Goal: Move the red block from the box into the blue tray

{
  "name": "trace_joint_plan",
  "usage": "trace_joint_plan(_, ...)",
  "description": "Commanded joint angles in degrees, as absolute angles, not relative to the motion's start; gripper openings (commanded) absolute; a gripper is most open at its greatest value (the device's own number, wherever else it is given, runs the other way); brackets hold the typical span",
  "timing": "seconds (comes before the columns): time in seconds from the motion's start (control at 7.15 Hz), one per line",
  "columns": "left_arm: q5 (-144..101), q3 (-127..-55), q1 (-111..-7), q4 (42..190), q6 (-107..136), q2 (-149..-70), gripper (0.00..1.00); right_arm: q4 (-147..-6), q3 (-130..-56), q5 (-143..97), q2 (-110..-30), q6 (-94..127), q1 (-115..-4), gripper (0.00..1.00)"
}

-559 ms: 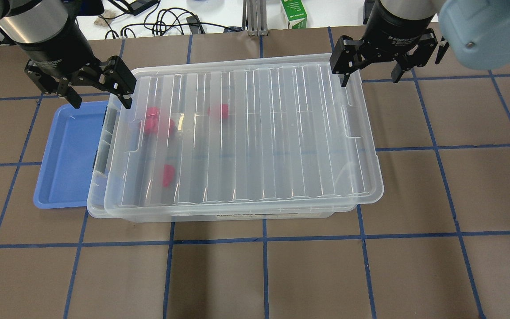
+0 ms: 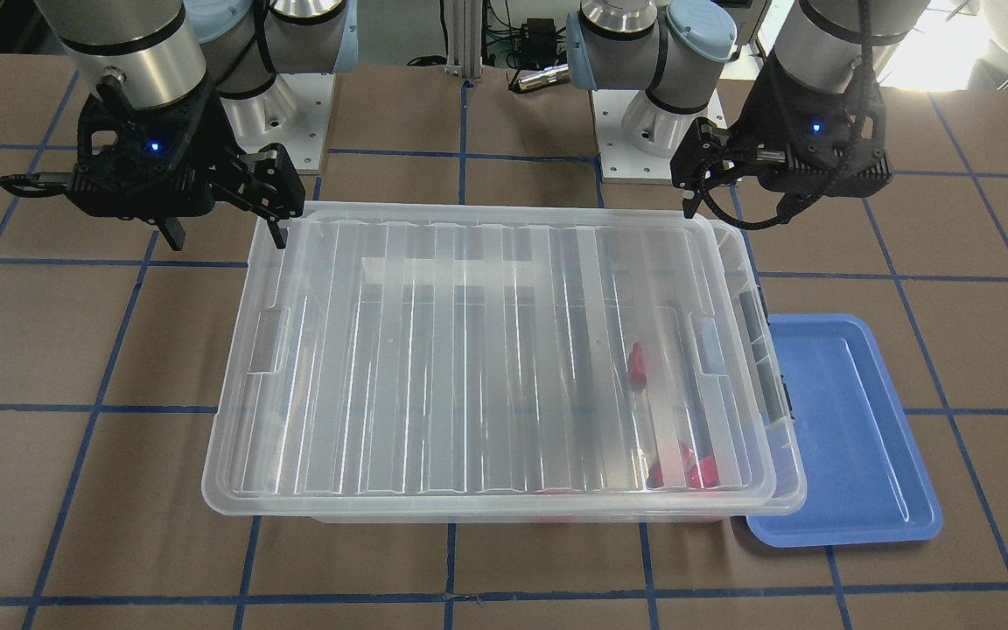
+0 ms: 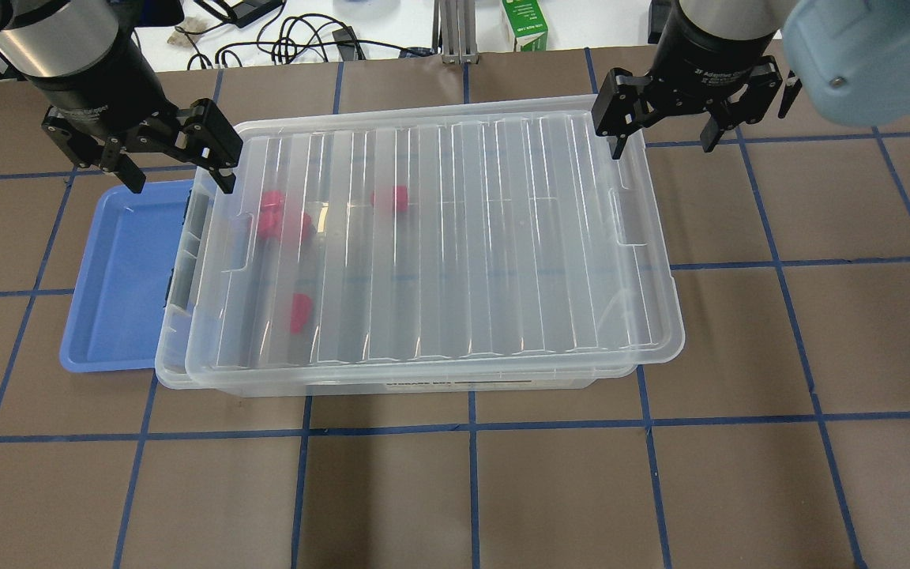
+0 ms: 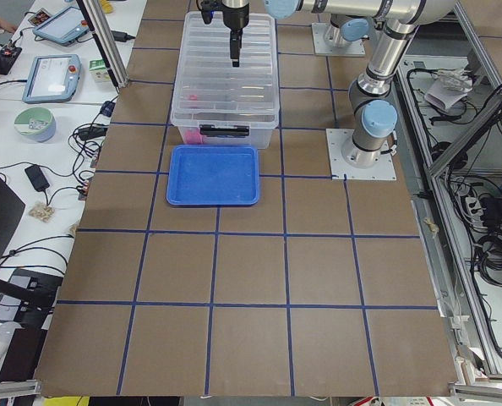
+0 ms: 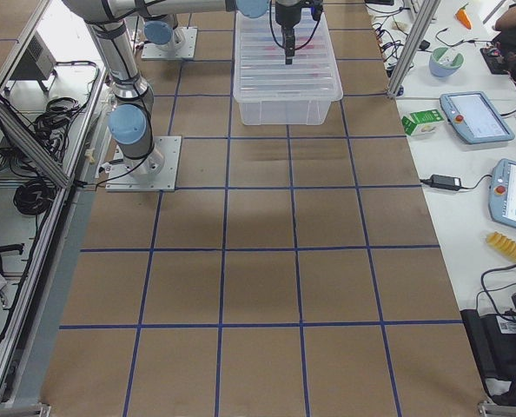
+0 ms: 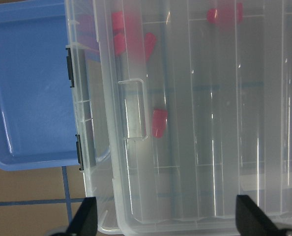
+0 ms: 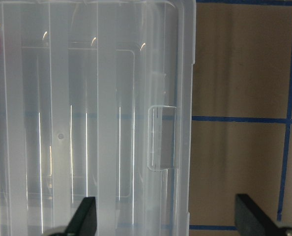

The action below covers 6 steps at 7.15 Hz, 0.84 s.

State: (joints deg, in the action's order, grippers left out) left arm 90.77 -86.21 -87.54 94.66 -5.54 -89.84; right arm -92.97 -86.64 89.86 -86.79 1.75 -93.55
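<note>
Place: probably a robotics lab | blue-taped grid table [image 3: 550, 490] | teach pendants [image 4: 52, 78] upper left | cables [image 4: 492, 245] right edge | bolted arm base [image 4: 365, 156]

- Your table [image 3: 739, 490] is covered in brown sheet, squared off by blue tape lines [image 3: 471, 431]
- Past its far edge you have a white bench [image 3: 407, 24] with black cables [image 3: 297, 39] and a green carton [image 3: 524, 24]
- In the side views you'll find a teach pendant [image 5: 475, 115] and a bowl [image 5: 446, 61] on that bench
- Aluminium frame rails [image 5: 32, 130] run along the opposite long edge, over loose cable bundles [image 5: 32, 187]
- Lighting is even, with one bright glare [image 2: 933, 44] behind the table
</note>
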Motion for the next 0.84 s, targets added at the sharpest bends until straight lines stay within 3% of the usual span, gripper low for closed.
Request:
trace_joint_plan(0.0, 90.79, -86.22, -87.54, 94.66, -5.54, -89.83, 1.00, -96.65, -92.51, 89.56, -86.14, 1.67, -92.29, 1.00)
trace_joint_plan(0.28, 90.70, -86.31, -87.54, 94.66, -5.54, -90.17, 1.00, -108.16, -98.85, 89.74, -82.02, -1.13, -90.45, 1.00)
trace_joint_plan(0.7, 90.79, -86.66, -87.54, 94.48, -5.54, -90.09, 1.00, -108.63, -99.75, 89.65, -80.95, -1.40, -88.07, 1.00)
